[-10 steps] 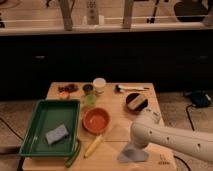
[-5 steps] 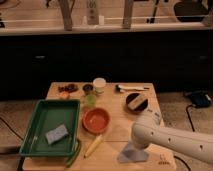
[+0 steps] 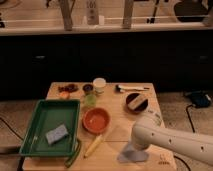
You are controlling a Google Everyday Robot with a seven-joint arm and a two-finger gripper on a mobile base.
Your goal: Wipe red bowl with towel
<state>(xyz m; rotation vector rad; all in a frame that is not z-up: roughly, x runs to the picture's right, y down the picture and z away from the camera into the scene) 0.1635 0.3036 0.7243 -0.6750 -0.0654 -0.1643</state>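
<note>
The red bowl (image 3: 96, 120) sits upright on the wooden table (image 3: 112, 102), just right of the green tray. The grey towel (image 3: 131, 154) lies crumpled near the table's front edge, right of centre. My white arm reaches in from the lower right, and my gripper (image 3: 135, 146) is down at the towel, hidden behind the arm's wrist. The bowl is apart from the towel, to its upper left.
A green tray (image 3: 42, 117) at the left holds a grey sponge (image 3: 56, 134). A yellow item (image 3: 93, 145) and a green one (image 3: 73, 153) lie at the front. A white cup (image 3: 99, 84), a dark bowl (image 3: 136, 102), a brush (image 3: 131, 89) and small items stand at the back.
</note>
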